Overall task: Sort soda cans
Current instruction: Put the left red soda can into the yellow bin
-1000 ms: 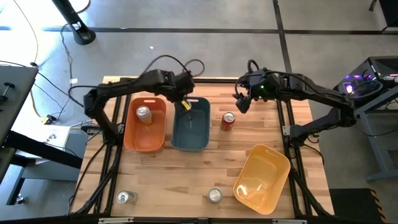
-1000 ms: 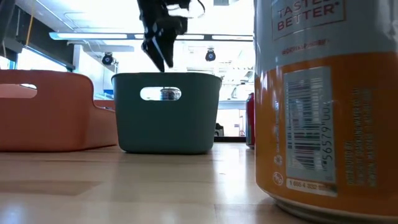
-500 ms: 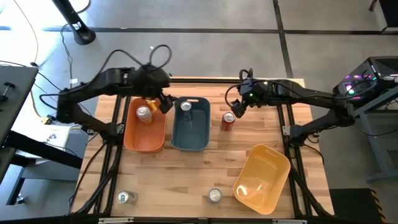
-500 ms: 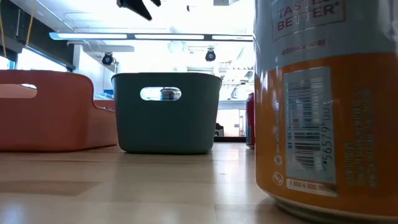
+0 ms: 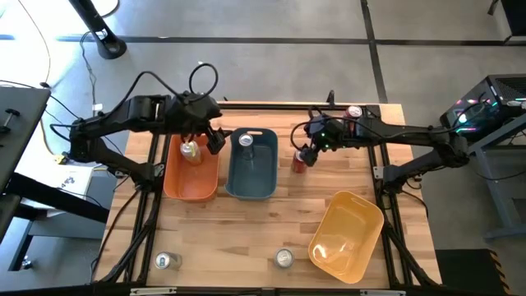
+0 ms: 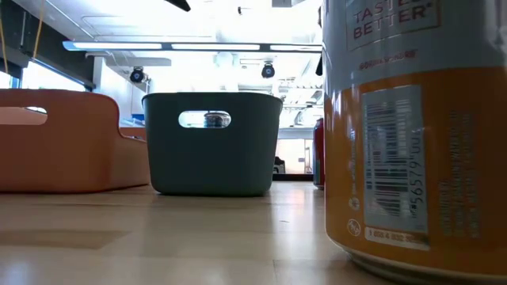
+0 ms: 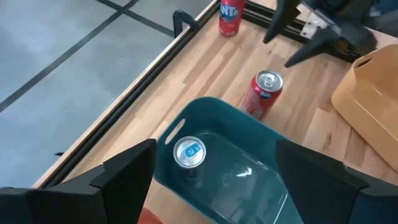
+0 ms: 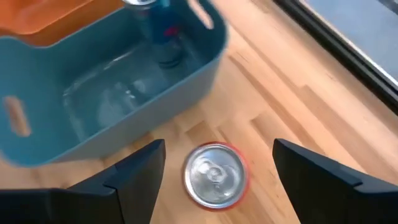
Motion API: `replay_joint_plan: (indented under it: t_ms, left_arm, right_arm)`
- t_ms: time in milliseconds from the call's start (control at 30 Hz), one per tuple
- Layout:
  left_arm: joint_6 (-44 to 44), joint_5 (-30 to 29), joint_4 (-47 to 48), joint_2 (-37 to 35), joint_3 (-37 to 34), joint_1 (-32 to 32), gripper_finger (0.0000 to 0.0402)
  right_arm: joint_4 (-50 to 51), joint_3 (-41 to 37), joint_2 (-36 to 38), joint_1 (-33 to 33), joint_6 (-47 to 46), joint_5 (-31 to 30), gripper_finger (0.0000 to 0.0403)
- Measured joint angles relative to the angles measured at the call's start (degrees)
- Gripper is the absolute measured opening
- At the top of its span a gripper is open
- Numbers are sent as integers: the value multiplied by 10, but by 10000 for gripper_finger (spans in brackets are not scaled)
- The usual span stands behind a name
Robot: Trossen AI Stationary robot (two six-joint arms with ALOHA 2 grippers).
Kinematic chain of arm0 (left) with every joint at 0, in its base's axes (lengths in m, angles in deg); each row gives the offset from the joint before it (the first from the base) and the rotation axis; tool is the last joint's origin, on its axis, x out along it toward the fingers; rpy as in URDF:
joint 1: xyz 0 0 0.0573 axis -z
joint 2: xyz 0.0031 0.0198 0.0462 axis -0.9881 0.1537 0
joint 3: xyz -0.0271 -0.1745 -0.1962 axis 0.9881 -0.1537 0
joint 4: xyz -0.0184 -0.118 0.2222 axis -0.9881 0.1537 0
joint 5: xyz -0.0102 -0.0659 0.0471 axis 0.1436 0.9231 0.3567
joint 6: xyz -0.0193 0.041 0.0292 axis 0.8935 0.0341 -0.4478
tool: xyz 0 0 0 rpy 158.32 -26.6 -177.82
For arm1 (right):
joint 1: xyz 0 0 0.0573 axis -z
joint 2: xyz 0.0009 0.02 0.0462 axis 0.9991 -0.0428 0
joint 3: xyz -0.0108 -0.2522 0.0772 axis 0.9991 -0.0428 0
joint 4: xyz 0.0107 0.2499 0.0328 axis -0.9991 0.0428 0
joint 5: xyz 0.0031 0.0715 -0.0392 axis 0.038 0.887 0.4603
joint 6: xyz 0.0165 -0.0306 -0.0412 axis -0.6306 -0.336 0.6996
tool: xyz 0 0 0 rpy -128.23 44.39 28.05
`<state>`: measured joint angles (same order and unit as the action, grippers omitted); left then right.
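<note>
Right gripper (image 5: 305, 154) hangs directly over the red can (image 8: 215, 175), fingers (image 8: 134, 180) spread wide either side of its silver top and not touching it (can stands upright on the table (image 5: 271, 222), just beside the blue bin (image 5: 251, 168)). Left gripper (image 5: 212, 136) sits above the gap between orange bin (image 5: 193, 181) and blue bin, fingers (image 7: 118, 180) wide and empty. A silver can (image 7: 189, 152) stands in the blue bin just ahead of it; another can (image 5: 191, 150) sits in the orange bin.

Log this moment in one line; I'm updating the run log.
right gripper: open over red can | left gripper: open above blue bin
</note>
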<state>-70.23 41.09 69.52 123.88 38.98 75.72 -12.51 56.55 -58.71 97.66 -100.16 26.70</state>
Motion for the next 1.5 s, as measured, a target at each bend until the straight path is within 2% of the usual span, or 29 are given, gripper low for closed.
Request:
replay_joint_plan:
  t_ms: [167, 400, 633, 733, 1033, 1233, 1500]
  left_arm:
    - [2, -5, -1, 0, 0, 19, 321]
    - [44, -71, -4, 0, 0, 60, 321]
    - [83, -109, -4, 7, 0, 95, 321]
    - [92, -112, -4, 7, 0, 108, 321]
    - [131, -121, -3, 7, 0, 159, 321]
    - [163, -151, -1, 7, 0, 187, 321]
    - [175, -165, -1, 7, 0, 202, 321]
  right_arm:
    - [-5, -18, 1, 0, 12, -2, 293]
    - [-56, -102, 0, 1, -12, 0, 293]
    - [-173, -147, 0, 1, -19, 13, 293]
    - [-184, -150, 0, -1, 2, 23, 293]
    - [-184, -151, -4, -2, 51, -7, 293]
    - [-184, -151, -4, -3, 69, -12, 293]
    - [-203, -151, -5, -3, 88, -21, 293]
